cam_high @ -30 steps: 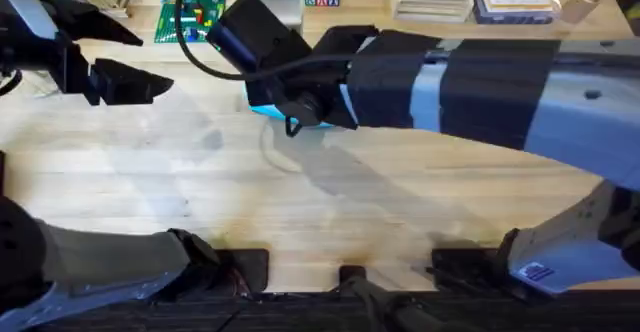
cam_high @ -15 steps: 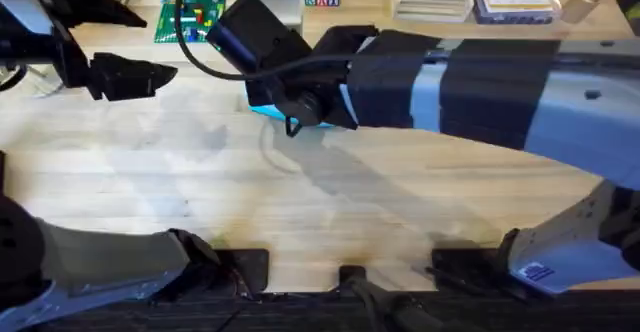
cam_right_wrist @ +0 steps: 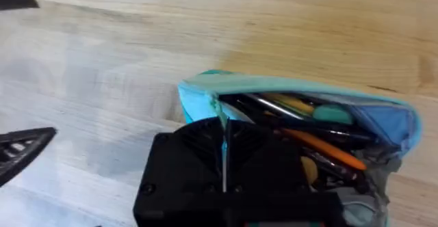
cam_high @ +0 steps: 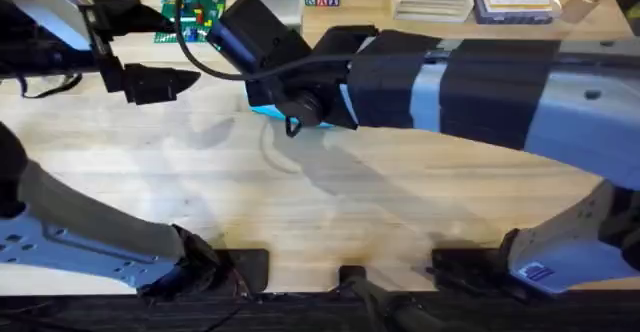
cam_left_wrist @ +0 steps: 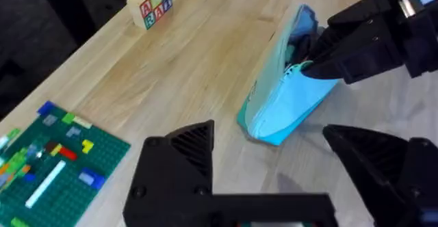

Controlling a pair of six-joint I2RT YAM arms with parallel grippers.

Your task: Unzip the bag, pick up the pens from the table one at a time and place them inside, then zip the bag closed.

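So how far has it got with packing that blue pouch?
Mostly packed, it seems: the bag gapes open with dark pens and other pencils inside. The right gripper is shut at the bag's edge, apparently on the zipper. The left gripper hovers open nearby. Zipping closed is left.

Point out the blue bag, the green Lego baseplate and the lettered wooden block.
bag [cam_left_wrist: 284, 104], left wrist view, on its light blue side panel.
Lego baseplate [cam_left_wrist: 48, 160], left wrist view, on its green studded face.
lettered block [cam_left_wrist: 149, 7], left wrist view, on its lettered side.
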